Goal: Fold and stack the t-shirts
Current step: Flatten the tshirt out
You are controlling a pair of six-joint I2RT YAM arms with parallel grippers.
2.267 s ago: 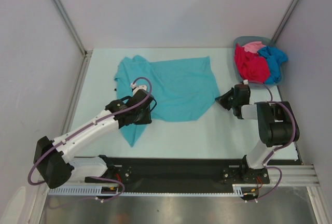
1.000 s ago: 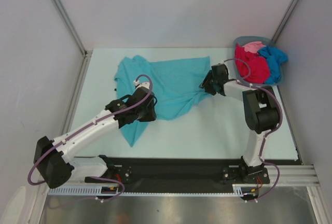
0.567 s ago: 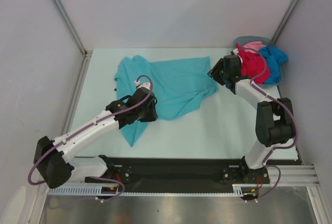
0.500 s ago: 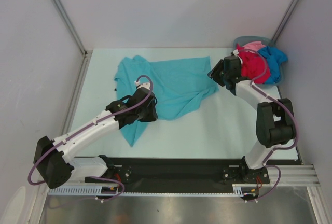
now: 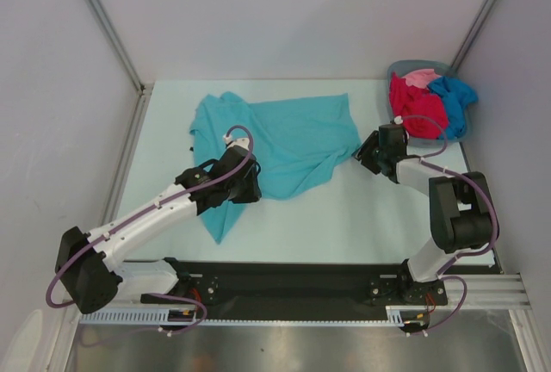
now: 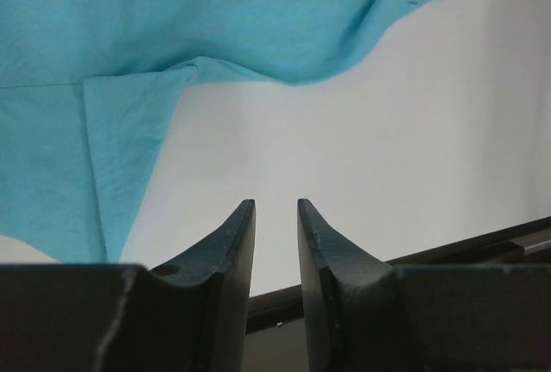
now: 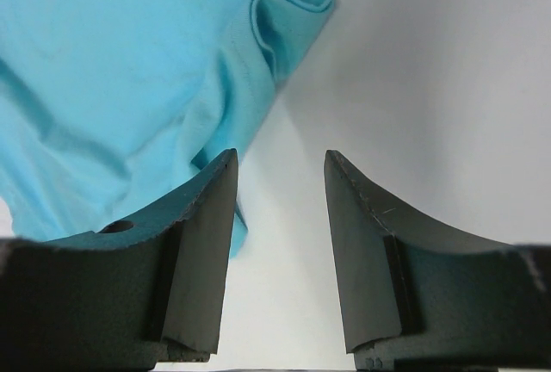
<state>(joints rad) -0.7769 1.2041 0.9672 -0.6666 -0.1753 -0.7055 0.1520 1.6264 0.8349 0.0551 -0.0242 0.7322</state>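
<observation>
Table | left claw narrowly parted, empty | right claw spread, empty, beside teal t-shirt

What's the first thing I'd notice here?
A big teal t-shirt lies rumpled across the pale table, with the left gripper at its near edge and the right gripper beside its right corner. In the far right corner, a grey basket holds bright tees: red, pink and blue.

Teal tee: lower left part covered by left arm in top view; cut off by frame edges in both wrist views. Basket: only rim seen, interior hidden under piled tees.
</observation>
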